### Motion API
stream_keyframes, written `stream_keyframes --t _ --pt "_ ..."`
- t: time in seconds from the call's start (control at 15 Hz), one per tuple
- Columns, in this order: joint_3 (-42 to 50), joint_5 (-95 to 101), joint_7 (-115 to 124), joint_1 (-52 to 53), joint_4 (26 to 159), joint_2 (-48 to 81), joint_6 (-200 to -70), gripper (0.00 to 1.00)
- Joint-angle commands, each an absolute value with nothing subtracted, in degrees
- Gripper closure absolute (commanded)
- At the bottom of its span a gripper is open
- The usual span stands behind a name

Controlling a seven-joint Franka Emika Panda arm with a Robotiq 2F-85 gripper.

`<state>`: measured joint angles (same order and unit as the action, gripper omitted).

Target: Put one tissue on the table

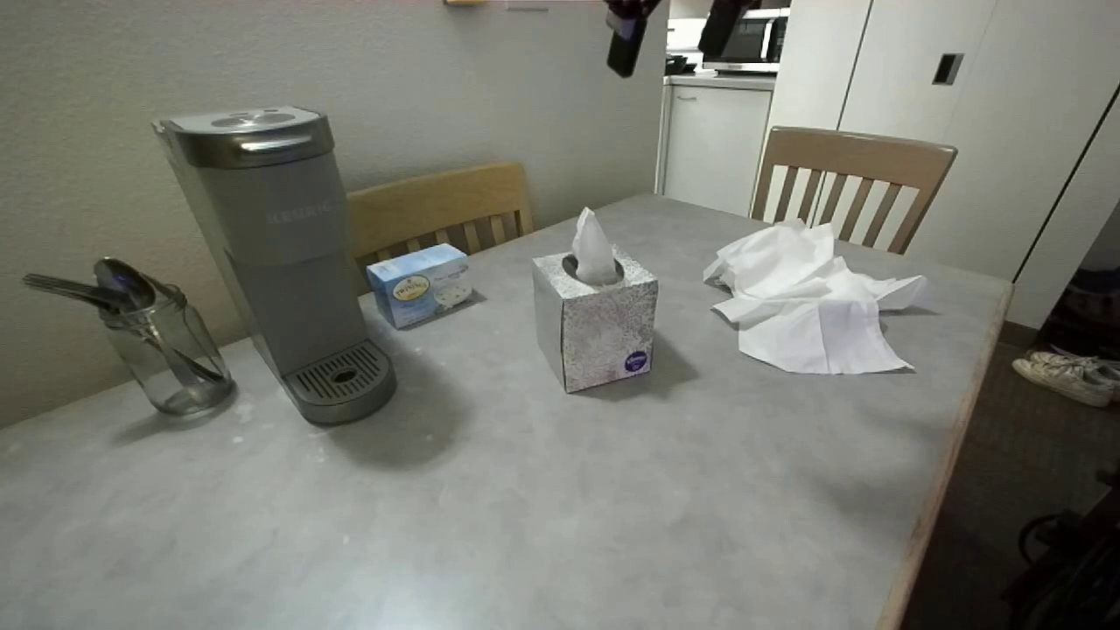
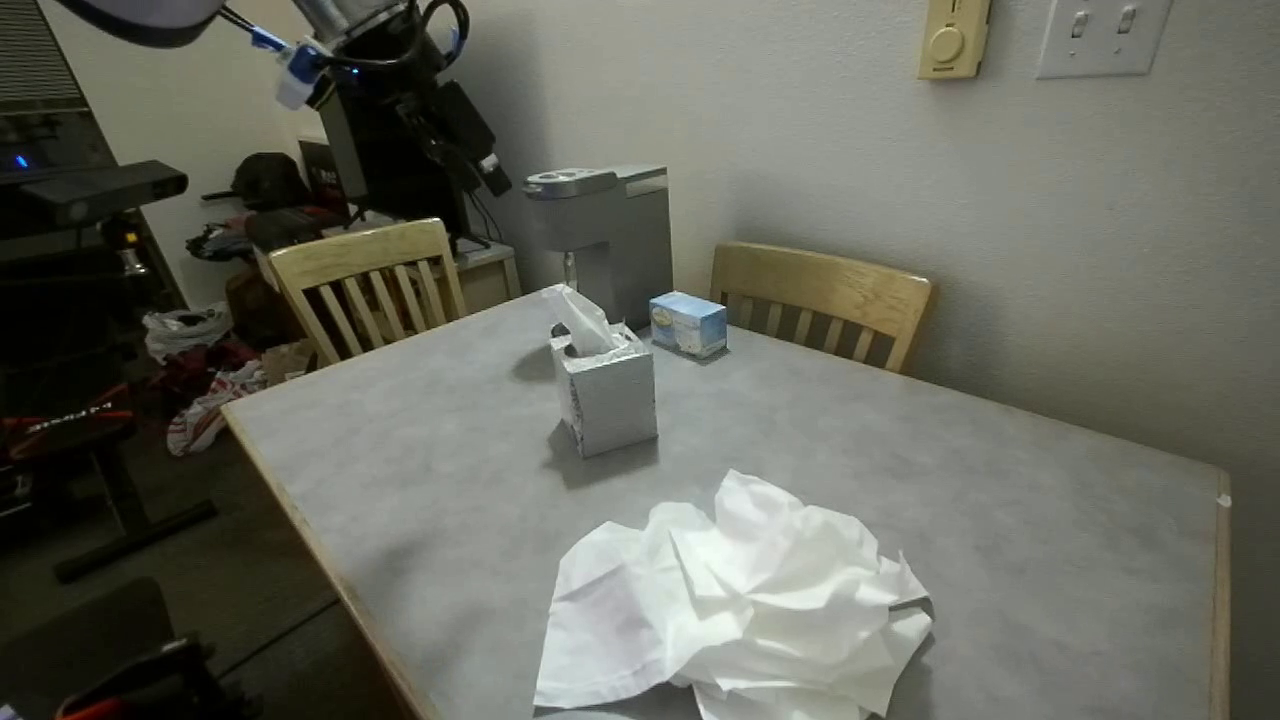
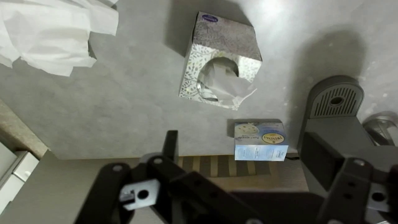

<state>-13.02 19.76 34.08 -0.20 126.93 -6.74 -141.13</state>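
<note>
A white tissue (image 1: 593, 252) stands up out of the oval opening of the cube tissue box (image 1: 604, 337); it also shows in an exterior view (image 2: 580, 318) and in the wrist view (image 3: 228, 84). The box stands on the grey table (image 1: 525, 516). Creased white paper (image 1: 814, 297) lies spread and crumpled on the table beside the box, also in an exterior view (image 2: 740, 600); whether it is one sheet or more I cannot tell. My gripper (image 3: 245, 147) is open and empty, high above the table; its fingertips show at the top of an exterior view (image 1: 672, 44).
A light-blue tea box (image 1: 422, 286) lies near the wall-side edge. A grey coffee machine (image 1: 280, 262) and a glass jar with cutlery (image 1: 171, 350) stand beyond it. Wooden chairs (image 2: 820, 300) stand at the table's edges. The wall runs close behind.
</note>
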Motion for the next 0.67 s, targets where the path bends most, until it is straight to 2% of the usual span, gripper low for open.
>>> stream_keyframes --t 0.0,0.6 --pt "-11.58 25.23 35.49 0.83 119.73 0.88 -141.56 0.0" --pt "-5.05 32.76 36.46 7.29 107.05 13.31 -133.32 0.0"
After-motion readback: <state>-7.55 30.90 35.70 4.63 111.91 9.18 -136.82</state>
